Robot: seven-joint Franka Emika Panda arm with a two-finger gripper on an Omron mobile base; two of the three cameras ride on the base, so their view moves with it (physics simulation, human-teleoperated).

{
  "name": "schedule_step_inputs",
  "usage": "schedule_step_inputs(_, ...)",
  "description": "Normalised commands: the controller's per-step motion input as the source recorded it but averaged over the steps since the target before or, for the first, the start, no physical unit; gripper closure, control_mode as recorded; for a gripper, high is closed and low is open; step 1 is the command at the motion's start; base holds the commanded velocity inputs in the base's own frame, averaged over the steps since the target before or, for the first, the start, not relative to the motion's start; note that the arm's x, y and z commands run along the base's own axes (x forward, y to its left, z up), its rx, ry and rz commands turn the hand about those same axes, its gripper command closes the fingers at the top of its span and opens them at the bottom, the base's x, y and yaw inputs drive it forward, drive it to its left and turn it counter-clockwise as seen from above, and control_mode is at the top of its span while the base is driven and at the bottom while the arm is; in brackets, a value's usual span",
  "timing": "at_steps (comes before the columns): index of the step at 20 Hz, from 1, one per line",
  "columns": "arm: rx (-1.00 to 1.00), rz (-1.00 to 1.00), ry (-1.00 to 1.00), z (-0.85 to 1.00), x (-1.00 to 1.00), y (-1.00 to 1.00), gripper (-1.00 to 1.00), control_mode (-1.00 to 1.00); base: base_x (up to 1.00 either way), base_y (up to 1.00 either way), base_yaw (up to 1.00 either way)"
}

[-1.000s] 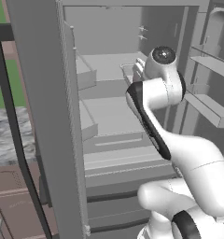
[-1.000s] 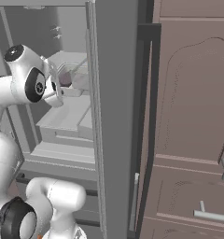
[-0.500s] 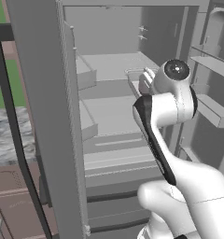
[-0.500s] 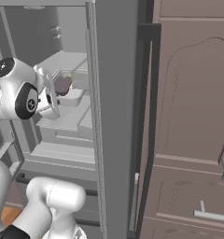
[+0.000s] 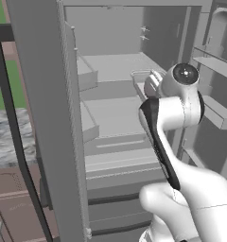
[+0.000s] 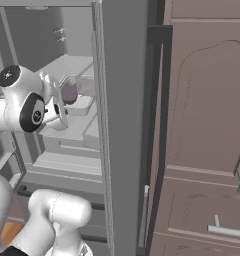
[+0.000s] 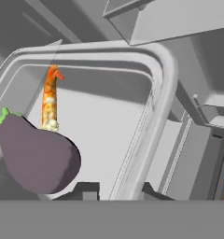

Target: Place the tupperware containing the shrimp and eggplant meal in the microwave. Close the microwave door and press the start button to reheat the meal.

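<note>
The clear tupperware [image 7: 132, 93] is tilted in the hand view. It holds a dark purple eggplant [image 7: 37, 156] and an orange shrimp [image 7: 49, 100]. My gripper [image 7: 117, 192] is shut on the tub's near rim, one fingertip inside and one outside. In the right base view the tupperware [image 6: 76, 95] hangs in front of the open fridge's shelves, with the gripper [image 6: 61, 102] at its left side. From the left base view, the tub's rim [image 5: 140, 75] shows just behind the hand [image 5: 153, 84]. The microwave, its door and its start button are out of view.
Grey fridge shelves [image 5: 115, 113] and drawers lie below and behind the tub. The fridge door with its bins [image 5: 217, 108] stands open at the right. A tall grey fridge wall [image 6: 124, 125] and a brown wooden cabinet [image 6: 202, 125] are close on the right.
The hand has drawn back from the upper shelf toward the base, lowering a little and carrying the tupperware with it. The grip has not changed.
</note>
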Motion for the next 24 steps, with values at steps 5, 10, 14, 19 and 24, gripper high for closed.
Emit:
schedule_step_inputs(5, 0.0, 0.02, 0.0, -0.02, -0.41, 0.0, 1.0, -1.0, 0.0, 0.0, 0.0)
schedule_step_inputs(10, 0.0, 0.1, 0.0, 0.0, -0.63, 0.0, 1.0, -1.0, 0.0, 0.0, 0.0)
schedule_step_inputs(14, 0.0, 0.14, 0.0, 0.0, -0.42, 0.0, 1.0, -1.0, 0.0, 0.0, 0.0)
schedule_step_inputs(19, 0.0, 0.09, 0.0, 0.0, -0.03, -0.02, 1.0, -1.0, 0.0, 0.0, 0.0)
schedule_step_inputs(24, 0.01, 0.0, 0.0, 0.0, 0.0, -0.08, 1.0, -1.0, 0.0, 0.0, 0.0)
